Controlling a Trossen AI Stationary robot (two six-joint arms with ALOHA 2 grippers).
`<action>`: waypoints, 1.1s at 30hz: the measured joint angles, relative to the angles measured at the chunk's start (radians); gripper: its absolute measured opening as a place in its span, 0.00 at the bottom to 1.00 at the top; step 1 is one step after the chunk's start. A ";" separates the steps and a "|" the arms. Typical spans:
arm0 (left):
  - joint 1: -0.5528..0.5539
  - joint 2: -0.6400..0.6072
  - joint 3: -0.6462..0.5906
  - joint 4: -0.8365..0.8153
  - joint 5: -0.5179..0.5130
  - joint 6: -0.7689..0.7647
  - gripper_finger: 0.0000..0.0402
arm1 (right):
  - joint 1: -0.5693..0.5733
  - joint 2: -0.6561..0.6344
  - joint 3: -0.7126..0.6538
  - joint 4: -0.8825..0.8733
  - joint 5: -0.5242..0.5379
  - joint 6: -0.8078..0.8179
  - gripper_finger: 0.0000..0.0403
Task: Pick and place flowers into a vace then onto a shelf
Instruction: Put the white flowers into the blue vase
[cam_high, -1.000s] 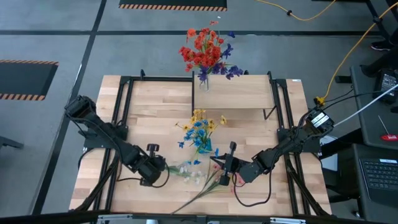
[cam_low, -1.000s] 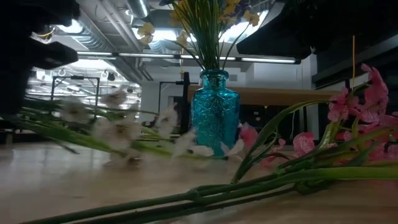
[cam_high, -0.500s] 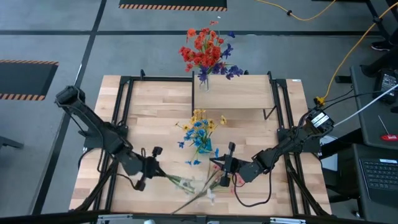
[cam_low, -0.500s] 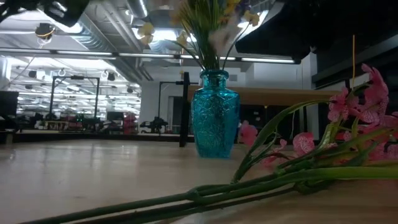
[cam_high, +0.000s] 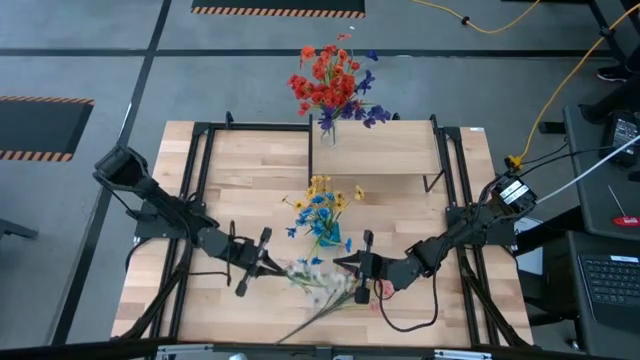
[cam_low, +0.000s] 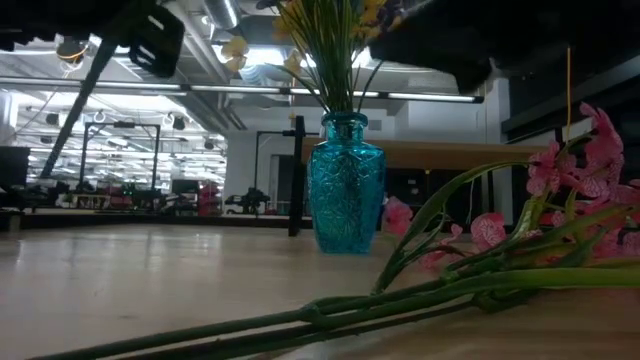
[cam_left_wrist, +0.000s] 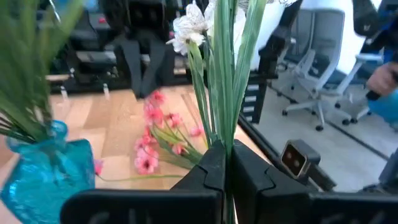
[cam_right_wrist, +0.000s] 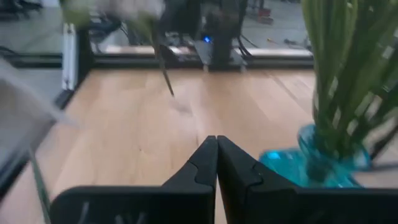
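My left gripper (cam_high: 268, 262) is shut on a bunch of white flowers (cam_high: 318, 275), held above the table near its front. A blue glass vase (cam_high: 327, 238) with yellow and blue flowers (cam_high: 320, 203) stands mid-table on its base. Pink flowers (cam_high: 372, 290) lie flat on the tabletop, their stalks (cam_low: 300, 320) running toward the near edge. My right gripper (cam_high: 352, 263) is shut on nothing, just right of the white blooms. On the shelf (cam_high: 390, 150) stands a clear vase with red and purple flowers (cam_high: 330, 85). My left gripper pinches several green stalks (cam_left_wrist: 219, 134) of the white flowers between its two fingers (cam_left_wrist: 208, 168). The fingers come in about level from the table's left. The stalks run on from the fingertips toward the table's right, the white blooms (cam_left_wrist: 189, 25) at their far end, lifted clear of the table.
The shelf's black legs (cam_high: 310, 150) stand behind the blue vase. Black frame rails (cam_high: 190, 200) run along both table sides. Bare tabletop lies at the near left (cam_high: 170, 300). Beyond the table, office chairs (cam_left_wrist: 323, 74) and floor.
My left gripper has tipped from pointing down to about level, drawn back toward the table's left, then come right toward the blue vase. The white flowers, which lay on the table, are now lifted clear and point toward the table's right.
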 joint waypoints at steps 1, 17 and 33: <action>0.000 0.023 0.009 0.003 0.000 0.003 0.01 | -0.005 0.000 0.000 0.027 -0.018 -0.019 0.04; 0.019 0.188 0.126 0.204 -0.034 0.205 0.02 | -0.013 0.012 0.000 0.119 -0.080 -0.138 0.01; 0.079 0.188 0.126 0.251 -0.026 0.168 0.01 | -0.037 0.060 0.055 0.192 -0.244 -0.214 0.14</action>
